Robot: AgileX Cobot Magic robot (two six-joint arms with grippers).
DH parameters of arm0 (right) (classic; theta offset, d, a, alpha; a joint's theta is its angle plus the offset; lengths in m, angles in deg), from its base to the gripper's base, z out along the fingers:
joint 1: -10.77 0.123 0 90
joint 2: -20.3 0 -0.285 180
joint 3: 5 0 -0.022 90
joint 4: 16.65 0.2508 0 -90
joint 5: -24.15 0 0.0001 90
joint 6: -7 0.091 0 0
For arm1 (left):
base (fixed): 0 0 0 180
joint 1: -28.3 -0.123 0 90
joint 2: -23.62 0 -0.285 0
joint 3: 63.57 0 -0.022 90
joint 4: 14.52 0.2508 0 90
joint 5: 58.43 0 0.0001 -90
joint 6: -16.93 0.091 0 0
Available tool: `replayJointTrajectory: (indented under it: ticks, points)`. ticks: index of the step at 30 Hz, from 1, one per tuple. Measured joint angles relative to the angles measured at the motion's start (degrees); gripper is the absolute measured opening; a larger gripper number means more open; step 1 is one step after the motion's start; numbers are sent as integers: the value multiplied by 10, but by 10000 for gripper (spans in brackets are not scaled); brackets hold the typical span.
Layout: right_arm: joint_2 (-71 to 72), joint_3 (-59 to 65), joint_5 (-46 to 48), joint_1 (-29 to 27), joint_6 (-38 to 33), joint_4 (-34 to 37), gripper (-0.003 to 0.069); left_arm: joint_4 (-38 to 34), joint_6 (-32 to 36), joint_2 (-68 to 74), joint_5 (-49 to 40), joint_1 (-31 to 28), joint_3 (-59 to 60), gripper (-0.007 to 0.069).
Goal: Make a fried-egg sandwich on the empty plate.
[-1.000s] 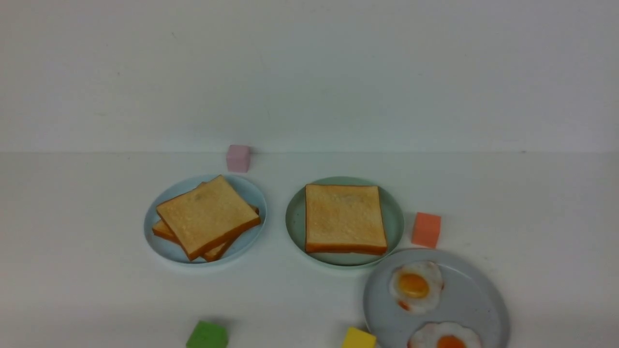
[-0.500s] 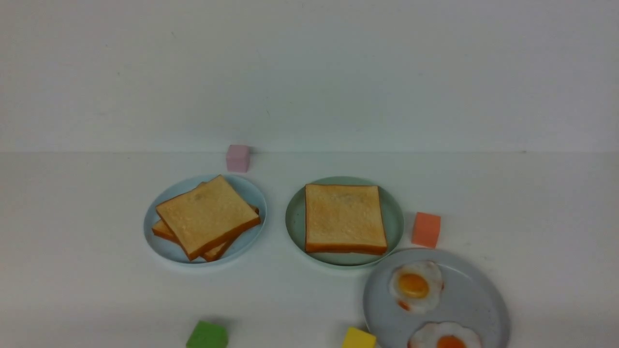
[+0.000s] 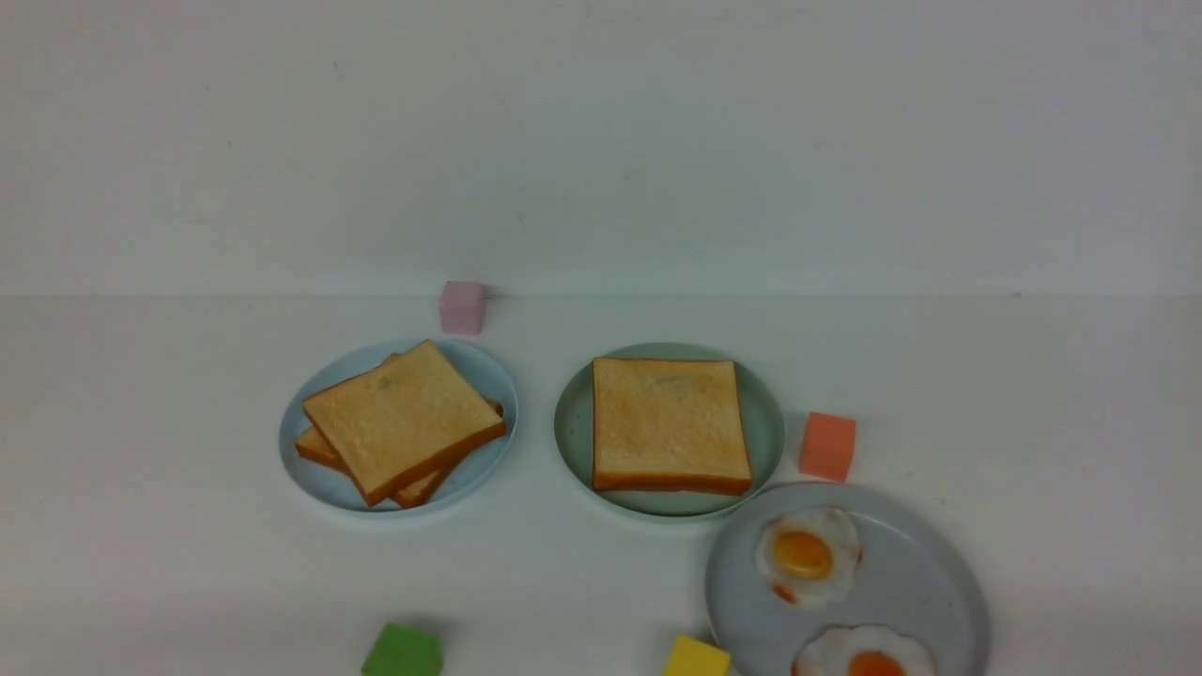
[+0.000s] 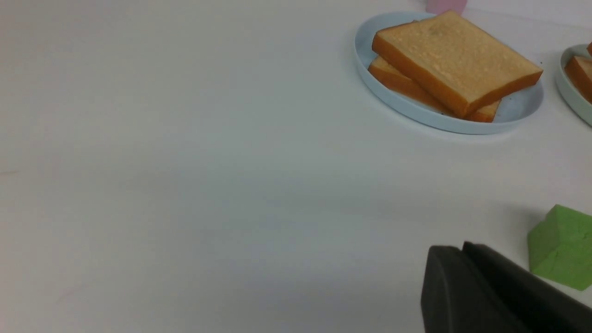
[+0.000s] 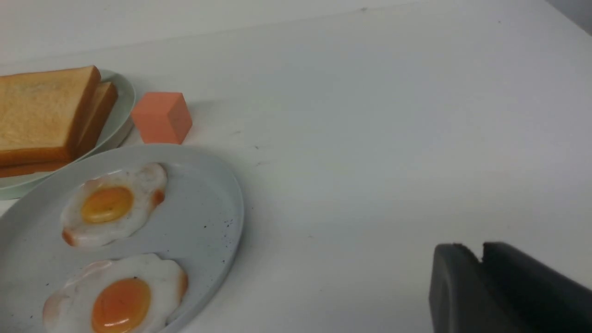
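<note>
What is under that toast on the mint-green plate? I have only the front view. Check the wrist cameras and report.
Observer: The right wrist view shows a second toast slice lying under the top slice on the mint-green plate. No egg shows between them.
Operator: Now place the left gripper.
Observer: The left gripper is shut and holds nothing. It is over bare table, next to the green cube.
Operator: Report the right one.
Observer: The right gripper holds nothing and sits off to the side of the grey speckled plate, not touching it. It is partly open.
</note>
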Motion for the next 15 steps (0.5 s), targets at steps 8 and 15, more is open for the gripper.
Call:
replayJointTrajectory:
  ticks: [8, 15]
  points:
    - [0, 0, 0, 0, 0, 0, 111, 0, 0, 0, 0, 0, 0, 36]
    - [0, 0, 0, 0, 0, 0, 120, 0, 0, 0, 0, 0, 0, 39]
